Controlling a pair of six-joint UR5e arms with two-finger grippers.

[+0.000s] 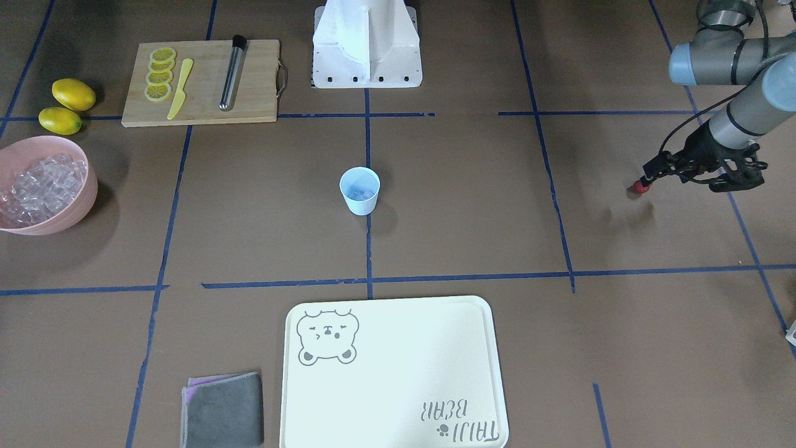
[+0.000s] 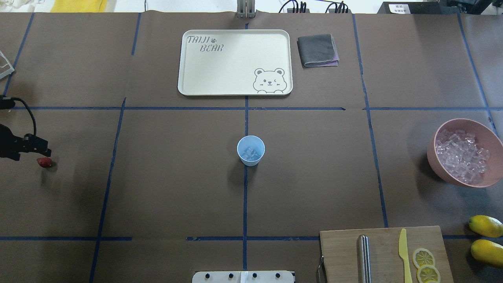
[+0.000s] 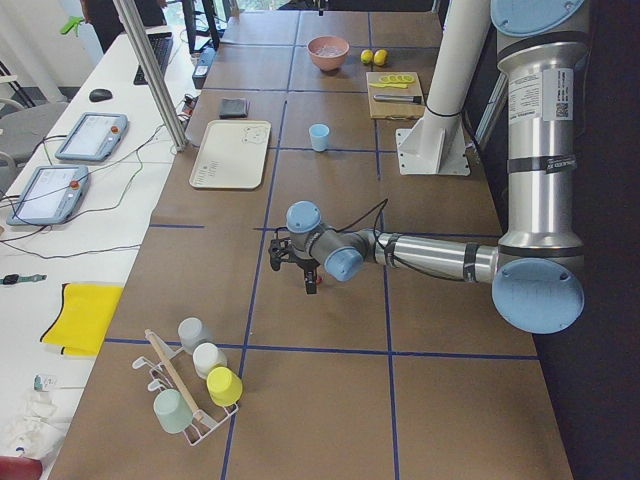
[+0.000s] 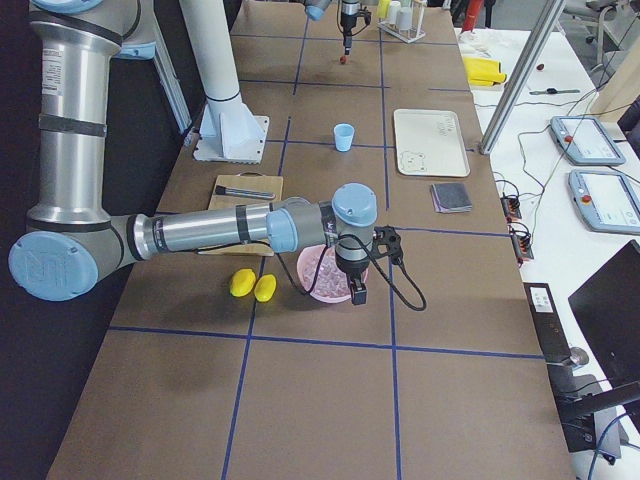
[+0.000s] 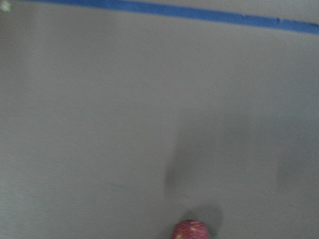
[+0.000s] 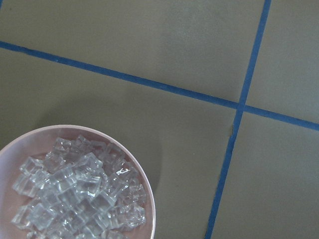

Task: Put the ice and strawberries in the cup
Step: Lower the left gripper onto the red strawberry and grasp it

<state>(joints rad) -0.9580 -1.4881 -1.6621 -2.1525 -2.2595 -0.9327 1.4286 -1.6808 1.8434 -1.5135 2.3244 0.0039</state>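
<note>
The pale-blue cup [image 2: 250, 150] is standing upright in the middle of the desk, on a blue tape line, and a few cubes of ice [image 2: 251, 154] are already lying in its bottom. The strawberry [image 1: 640, 186] is sitting well off to the robot's left, apart from the cup, and the left hand [image 1: 645, 182] is hovering open above it, with the fruit lying on the desk. Far out on the robot's right, a pink bowl [image 2: 436, 157] is holding the rest of the clear cubes. The right hand [image 4: 358, 297] is hanging just beside that bowl's rim, showing only in a side view, with its fingers apart. Near the robot on that right side, a wooden board [image 2: 385, 251] is carrying lemon slices [image 2: 423, 258], a yellow knife [image 2: 404, 255] and a metal rod [image 2: 364, 259], with two whole lemons [image 2: 486, 226] lying beside it. At the far edge, a cream tray [image 2: 220, 70] is lying beside a folded grey cloth [image 2: 318, 50].
</note>
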